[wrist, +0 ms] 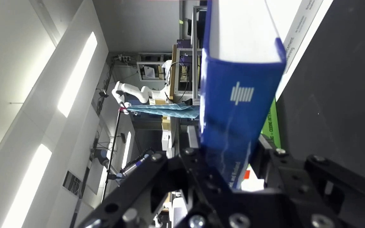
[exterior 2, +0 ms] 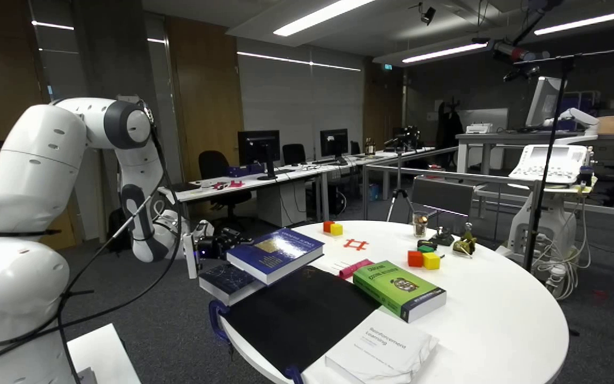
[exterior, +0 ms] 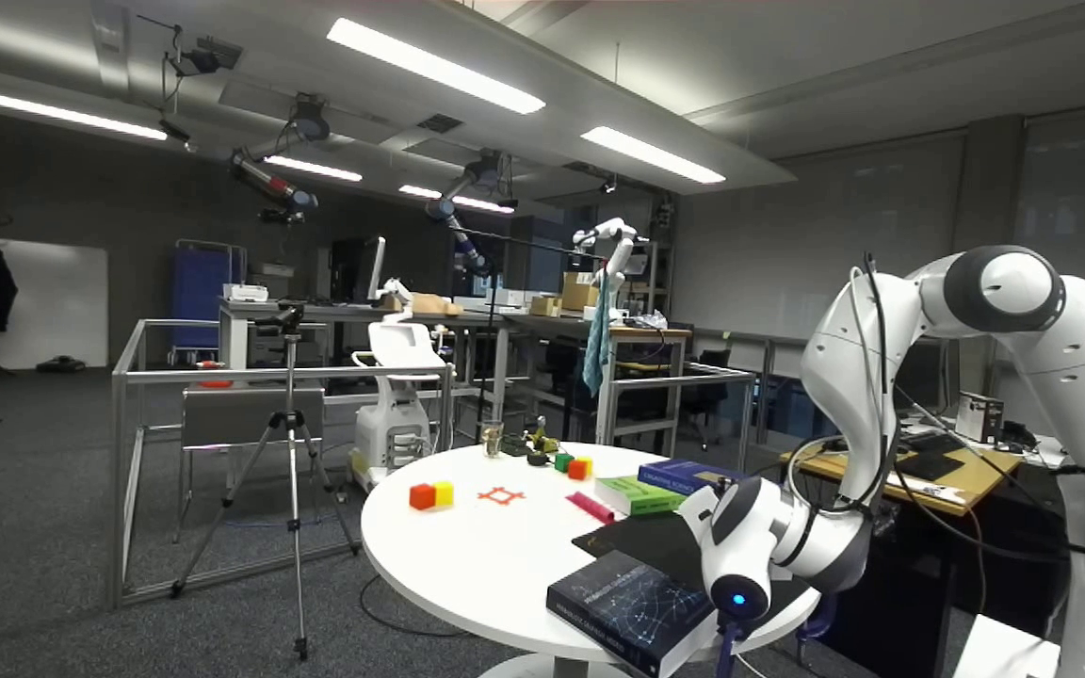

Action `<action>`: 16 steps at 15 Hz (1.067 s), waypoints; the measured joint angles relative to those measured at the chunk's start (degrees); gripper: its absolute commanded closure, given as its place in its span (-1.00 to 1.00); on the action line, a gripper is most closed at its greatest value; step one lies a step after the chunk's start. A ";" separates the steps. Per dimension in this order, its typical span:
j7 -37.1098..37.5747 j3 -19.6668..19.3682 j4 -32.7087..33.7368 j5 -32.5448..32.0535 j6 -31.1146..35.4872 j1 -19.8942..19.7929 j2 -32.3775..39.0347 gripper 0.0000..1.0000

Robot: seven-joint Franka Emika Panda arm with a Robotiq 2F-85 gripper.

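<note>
Gripper [wrist: 228, 139]: clamped on a blue book [exterior 2: 276, 253], its two fingers [wrist: 192, 136] set against opposite covers at the spine side.
Blue book: held roughly flat at the robot's side of the table [exterior 2: 499, 304], apparently raised above the black mat [exterior 2: 307, 309]; its spine faces the wrist view.
Carrying grip: most of the weight probably lies beyond the fingers, so the free end could sag or twist; steady pressure, slow motion and level covers suit it best.
Clearance: the dark book [exterior: 632, 603], apparently overhanging the table rim, is the likeliest thing to be clipped; extra height near it seems prudent.
Obscured at the grip: the fingers' ends are blurred in the wrist view, where the book also runs past the upper frame edge; the arm's wrist [exterior: 745, 541] hides most of the gripper in an exterior view, and the gap beneath the book cannot be judged exactly.
Green book [exterior 2: 400, 288]: flat by the mat's edge, near a pink roll [exterior 2: 355, 268].
White book [exterior 2: 381, 346]: flat by the mat's edge, cut by the lower frame edge in an exterior view.
Far rim: a glass [exterior 2: 419, 224] with contents too small to identify, and a gold-green object [exterior 2: 465, 244] of unclear shape.
</note>
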 measured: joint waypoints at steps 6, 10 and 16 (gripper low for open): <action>0.01 -0.29 0.10 -5.17 4.52 -3.65 1.77 0.65; 0.87 -0.35 0.56 -7.70 4.83 -4.32 3.48 0.65; 5.98 -0.35 0.66 -9.82 4.91 -4.90 5.83 0.65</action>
